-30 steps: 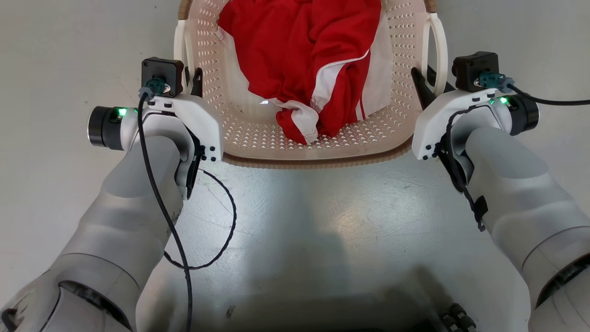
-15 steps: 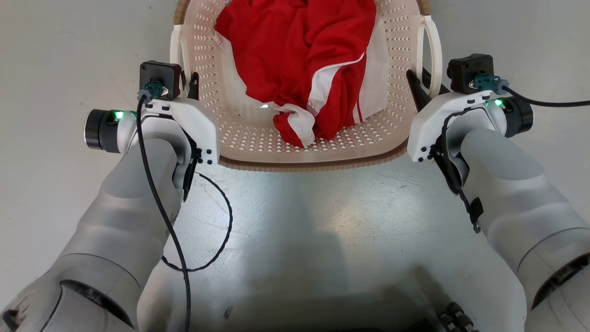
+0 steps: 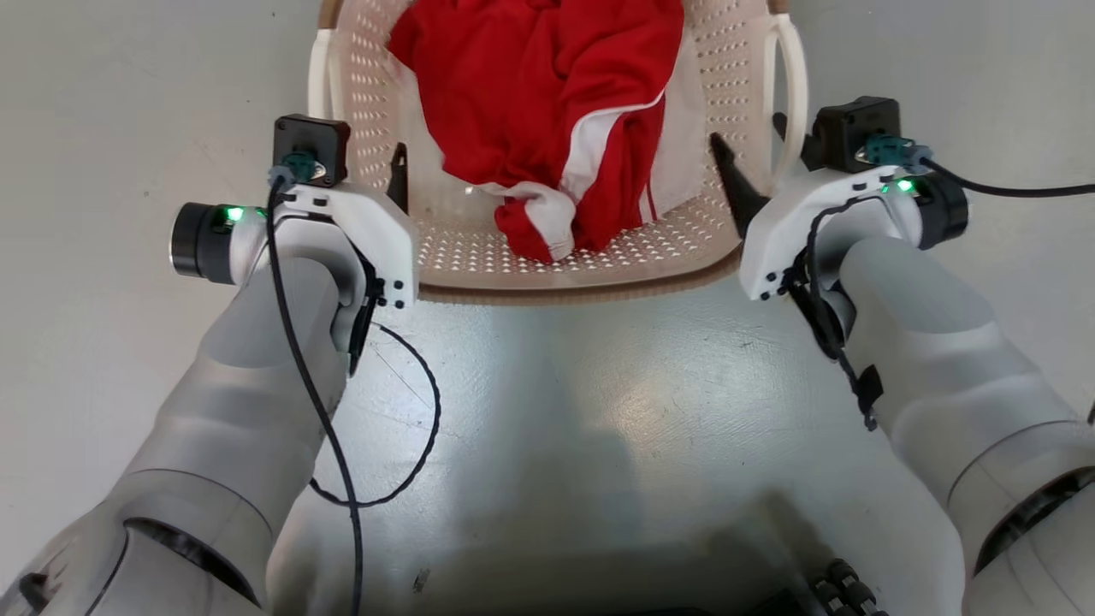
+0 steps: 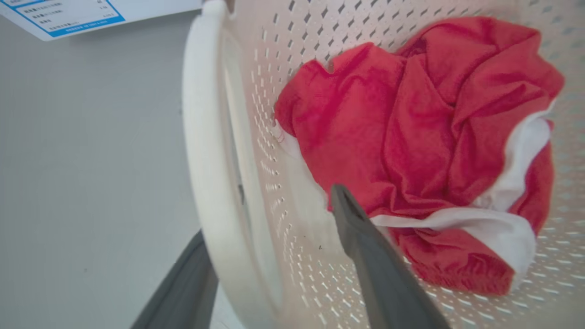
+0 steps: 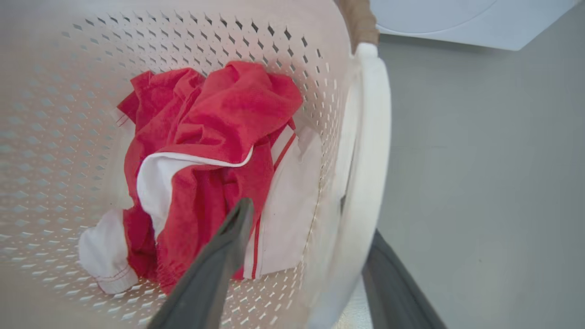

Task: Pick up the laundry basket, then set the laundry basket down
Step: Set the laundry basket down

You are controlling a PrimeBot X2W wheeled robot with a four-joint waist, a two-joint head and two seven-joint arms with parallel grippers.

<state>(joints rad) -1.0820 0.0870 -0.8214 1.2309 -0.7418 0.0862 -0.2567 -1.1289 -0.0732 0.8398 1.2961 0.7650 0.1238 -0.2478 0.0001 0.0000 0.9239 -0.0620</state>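
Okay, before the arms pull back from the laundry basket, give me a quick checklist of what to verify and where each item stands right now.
1. Jaws of the left gripper open: ok, one finger inside the laundry basket, one outside its left handle.
2. Jaws of the right gripper open: ok, astride the right handle the same way.
3. Fingers free of both handles: cannot tell, the gaps are hidden.
4. Basket resting flat on the floor: ok.
5. The red garment lying inside the basket: ok.
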